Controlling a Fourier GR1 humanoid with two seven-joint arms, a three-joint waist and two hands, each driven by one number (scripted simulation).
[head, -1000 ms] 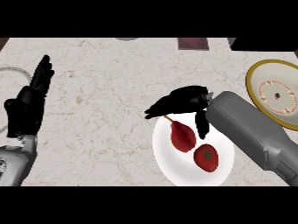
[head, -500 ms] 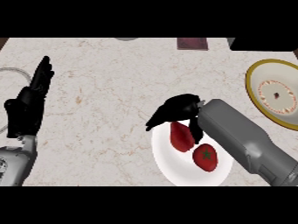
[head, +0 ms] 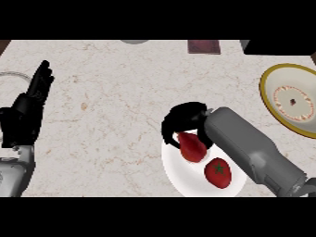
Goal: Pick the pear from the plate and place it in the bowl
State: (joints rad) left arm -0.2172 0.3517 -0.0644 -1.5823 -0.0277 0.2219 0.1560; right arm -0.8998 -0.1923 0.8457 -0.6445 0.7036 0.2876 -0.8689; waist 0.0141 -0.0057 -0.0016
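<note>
A dark red pear (head: 192, 147) lies on the white plate (head: 180, 175), low and right of centre, with a red tomato (head: 218, 172) just beside it. My right hand (head: 184, 116) sits over the pear's upper end. Its fingers curl down the pear's left side and its thumb is on the right side. The pear still rests on the plate. The bowl (head: 266, 89), cream inside with a yellow rim, stands at the right edge. At the left edge my left hand (head: 25, 115) rests open, fingers up.
A dark red block (head: 203, 46) and a black object (head: 283, 46) sit along the counter's far edge. Part of a grey round thing (head: 134, 41) shows there too. A pale ring (head: 3, 76) curves off the left edge near my left hand.
My right hand has moved down and left onto the pear, and its fingers have curled round it. The left hand and the bowl have not moved.
</note>
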